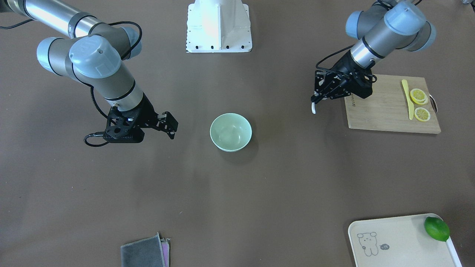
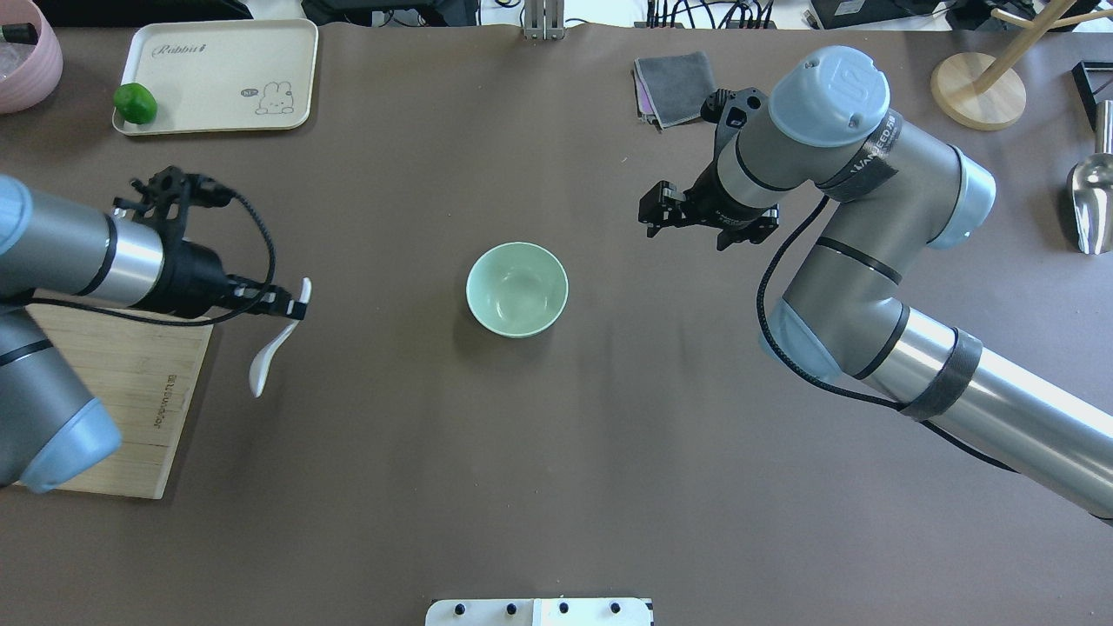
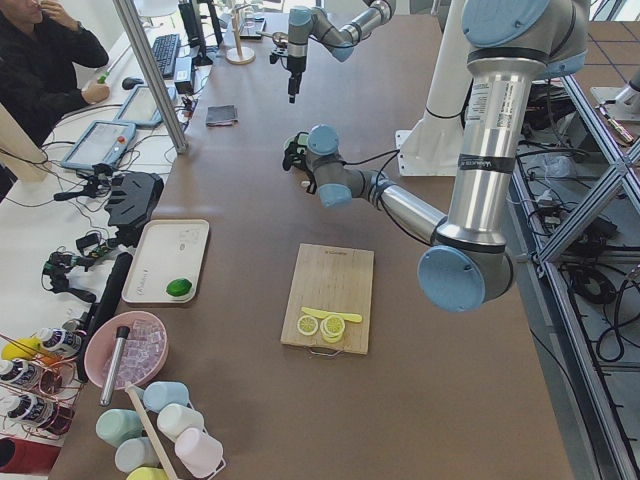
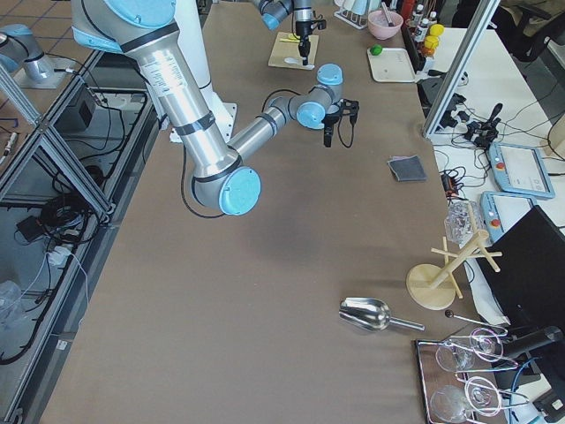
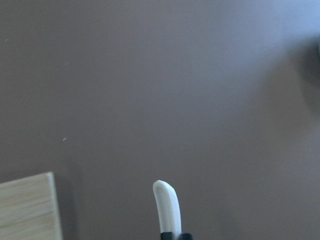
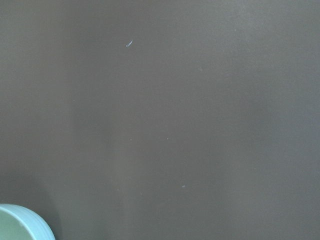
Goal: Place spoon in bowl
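The pale mint-green bowl [image 1: 231,132] stands empty at the table's middle; it also shows in the overhead view [image 2: 516,289], and its rim shows in the right wrist view [image 6: 20,222]. My left gripper [image 1: 316,99] [image 2: 294,306] is shut on the handle of the white spoon [image 1: 313,108] [image 2: 268,352] and holds it above the table, well to the bowl's side near the cutting board. The spoon's scoop hangs down. The handle tip shows in the left wrist view [image 5: 167,205]. My right gripper [image 1: 167,125] [image 2: 654,211] is open and empty on the bowl's other side.
A wooden cutting board [image 1: 386,111] carries a yellow knife [image 1: 408,99] and two lemon slices [image 1: 418,95]. A cream tray [image 1: 397,241] holds a lime [image 1: 436,228]. A folded grey cloth [image 1: 144,253] lies at the table edge. The robot's white base [image 1: 219,26] is at the far side.
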